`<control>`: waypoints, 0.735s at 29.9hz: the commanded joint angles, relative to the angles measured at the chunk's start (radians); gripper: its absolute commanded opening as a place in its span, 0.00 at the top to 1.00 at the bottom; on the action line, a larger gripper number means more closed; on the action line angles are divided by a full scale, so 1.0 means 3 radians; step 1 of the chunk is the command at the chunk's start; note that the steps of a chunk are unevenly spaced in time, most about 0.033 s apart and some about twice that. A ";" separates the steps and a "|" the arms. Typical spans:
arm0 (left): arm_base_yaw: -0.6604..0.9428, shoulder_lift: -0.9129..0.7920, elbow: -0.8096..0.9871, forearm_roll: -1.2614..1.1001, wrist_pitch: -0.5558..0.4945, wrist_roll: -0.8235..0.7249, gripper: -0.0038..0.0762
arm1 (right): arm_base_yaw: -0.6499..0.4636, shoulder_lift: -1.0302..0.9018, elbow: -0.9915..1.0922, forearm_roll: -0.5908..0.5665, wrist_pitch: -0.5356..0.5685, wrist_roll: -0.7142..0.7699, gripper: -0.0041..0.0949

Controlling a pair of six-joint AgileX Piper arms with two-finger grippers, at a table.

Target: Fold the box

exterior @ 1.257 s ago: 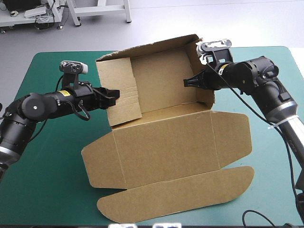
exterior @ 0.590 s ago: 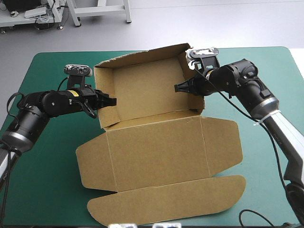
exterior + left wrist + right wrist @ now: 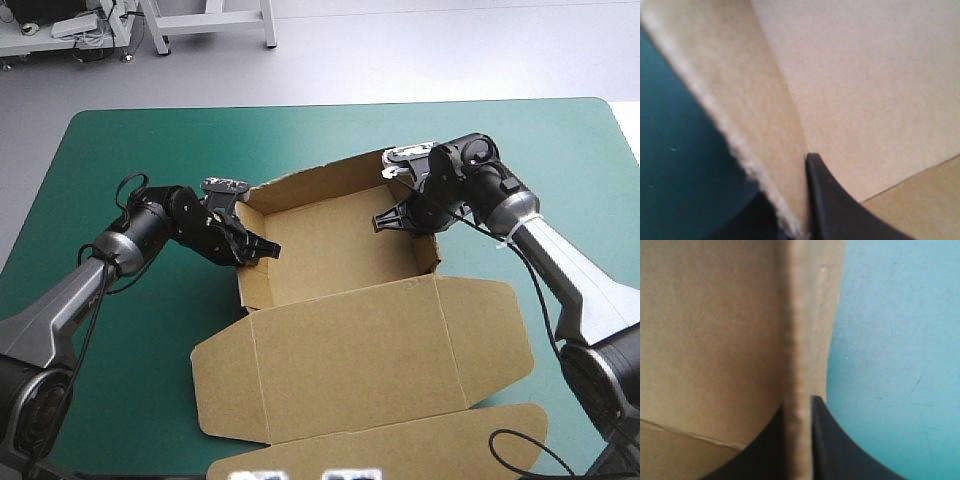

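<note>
Teal-green cover (image 3: 110, 160) over the whole table, far corners rounded, pale grey floor (image 3: 400, 50) beyond at 12 o'clock. Fine scratches on the cover in the right wrist view, a few pale specks in the left wrist view.

At the middle of the cover, the brown box (image 3: 330, 245): an open tray with walls raised at 9, 12 and 3 o'clock. Lid (image 3: 350, 350) flat on the cover at 6 o'clock of the tray, reaching toward the near edge, a side flap at 9 and at 3 o'clock and a long rounded flap along its near side. Plain board with creases on every face in view.

At 9 o'clock of the tray, the left gripper (image 3: 268, 250), all but closed on the raised wall: one black finger (image 3: 827, 200) inside the tray, the other outside over the cover, the wall's raw edge between them. At 3 o'clock, the right gripper (image 3: 382, 222), pinching the opposite wall the same way, the board's edge upright between its two black fingers (image 3: 840, 450), tray floor on one side, cover on the other.
</note>
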 commanded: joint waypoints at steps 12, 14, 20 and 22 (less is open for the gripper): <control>-0.0305 0.0385 -0.1130 0.0587 0.1304 -0.0426 0.96 | 0.0067 0.0082 -0.0113 0.0630 -0.0125 -0.0087 0.97; -0.0371 0.0411 -0.1207 0.0688 0.1324 -0.0486 0.96 | 0.0067 0.0084 -0.0113 0.0636 -0.0119 -0.0087 0.97; -0.0560 0.0456 -0.1207 0.1136 0.1329 -0.0601 0.96 | 0.0060 0.0084 -0.0113 0.0539 -0.0066 0.0074 0.97; -0.0577 0.0482 -0.1207 0.1154 0.1329 -0.0601 0.96 | 0.0060 0.0084 -0.0113 0.0479 -0.0009 0.0074 0.97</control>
